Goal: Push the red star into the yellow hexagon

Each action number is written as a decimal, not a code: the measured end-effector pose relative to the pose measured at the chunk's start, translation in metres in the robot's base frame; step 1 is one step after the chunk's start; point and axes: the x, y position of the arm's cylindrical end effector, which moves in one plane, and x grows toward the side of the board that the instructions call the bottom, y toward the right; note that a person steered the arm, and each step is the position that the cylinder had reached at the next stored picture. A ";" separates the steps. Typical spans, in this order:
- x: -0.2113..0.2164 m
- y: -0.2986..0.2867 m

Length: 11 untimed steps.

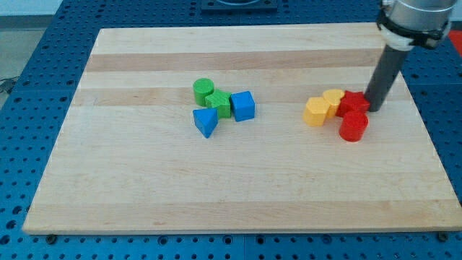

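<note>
Right now my tip (373,108) is down on the wooden board (144,195), on the right side, pressed against the right edge of the red star (353,103). It is a plain rod with nothing to open or close; it holds nothing and simply leans on that block from the right.

Touching the star's left side is a yellow block (333,100) whose shape looks like a heart, though I cannot be sure. Just left of that, and touching it, sits the yellow hexagon (315,112). So the star is close to the hexagon, with the other yellow block wedged between them. A red cylinder (354,126) stands just near of the star, in contact with it or very nearly so.

Well apart, toward the middle of the board, lies a second cluster. A green cylinder (203,90) is at its far left, a green block (219,104) of unclear shape is beside it, a blue cube (243,105) is on the right, and a blue triangle (206,121) is nearest.

Around the board runs a blue perforated table (43,58).
</note>
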 end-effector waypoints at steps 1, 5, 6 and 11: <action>0.002 -0.028; 0.010 -0.127; 0.011 -0.139; 0.082 -0.098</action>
